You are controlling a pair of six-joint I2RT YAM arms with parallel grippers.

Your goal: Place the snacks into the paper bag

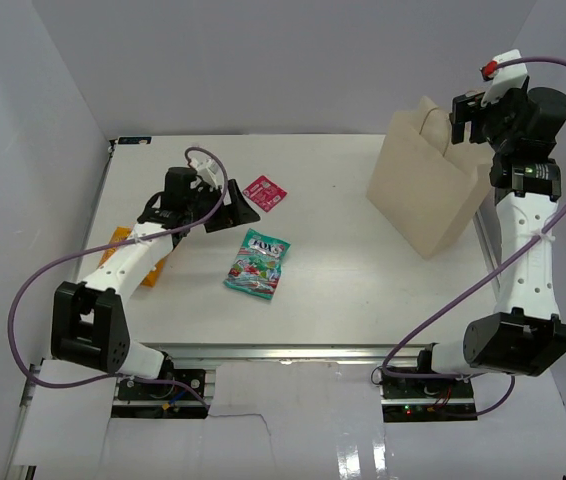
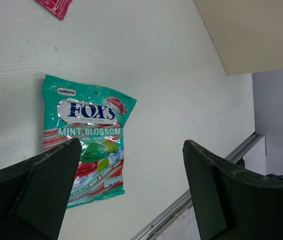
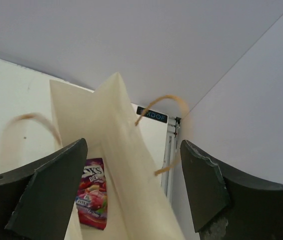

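Orange packet (image 1: 120, 238): flat on the table (image 1: 343, 290), behind the left jaws, mostly hidden under the left arm.
Left gripper (image 1: 228, 205) (image 2: 131, 150): jaws spread wide, nothing between them, held clear of every packet.
Pink-red square (image 1: 265, 191) (image 2: 55, 6): flat on the table, just beyond the left jaws, apart from them; only a corner visible in the left wrist view.
Teal-green packet (image 1: 256, 264) (image 2: 86, 145): flat and face up, marked FOX'S MINT BLOSSOM, near the left jaws but not touching; lower edge covered by one finger (image 2: 46, 185) in the wrist view.
Paper bag (image 1: 423, 185) (image 2: 251, 30) (image 3: 111, 150): upright at the far right of the table, mouth open directly under the right jaws, twine handles looping up on both sides.
Purple packet (image 3: 92, 192): inside the bag at the bottom, below the right jaws.
Right gripper (image 1: 468, 120) (image 3: 134, 145): raised over the bag's mouth, jaws spread, empty.
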